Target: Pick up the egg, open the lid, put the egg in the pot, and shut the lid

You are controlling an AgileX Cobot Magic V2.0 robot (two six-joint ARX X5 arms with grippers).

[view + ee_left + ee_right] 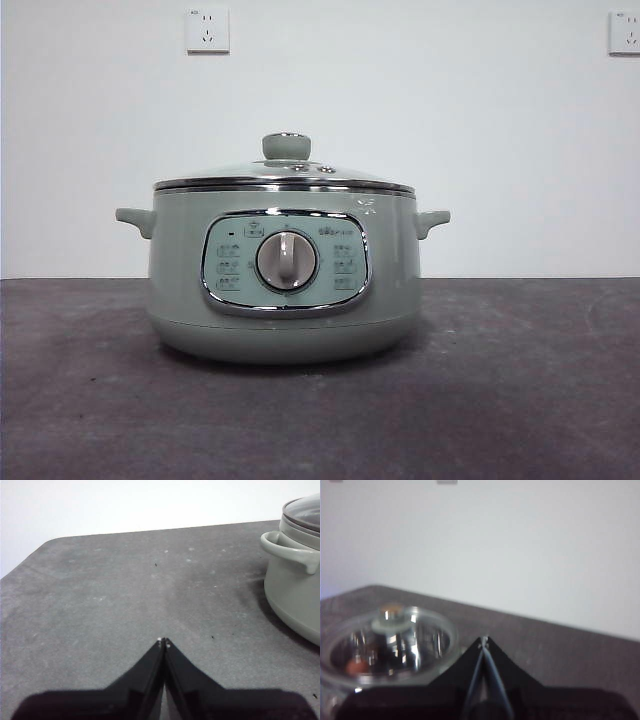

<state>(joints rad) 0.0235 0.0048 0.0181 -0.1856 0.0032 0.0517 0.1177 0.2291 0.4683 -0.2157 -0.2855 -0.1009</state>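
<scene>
Where visible through the lid (390,645), the egg (356,667) shows.

The left end effector (164,641), jaws pressed together, hangs over the table (110,590), with the pot (295,595) nearby.

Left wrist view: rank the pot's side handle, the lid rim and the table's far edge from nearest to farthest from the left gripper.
From the left gripper, jaws shut over the table:
1. The pot's side handle, sticking out toward the gripper's side of the pot.
2. The lid rim, above and behind the handle, seated on the pot.
3. The table's far edge, against the white wall.
</scene>
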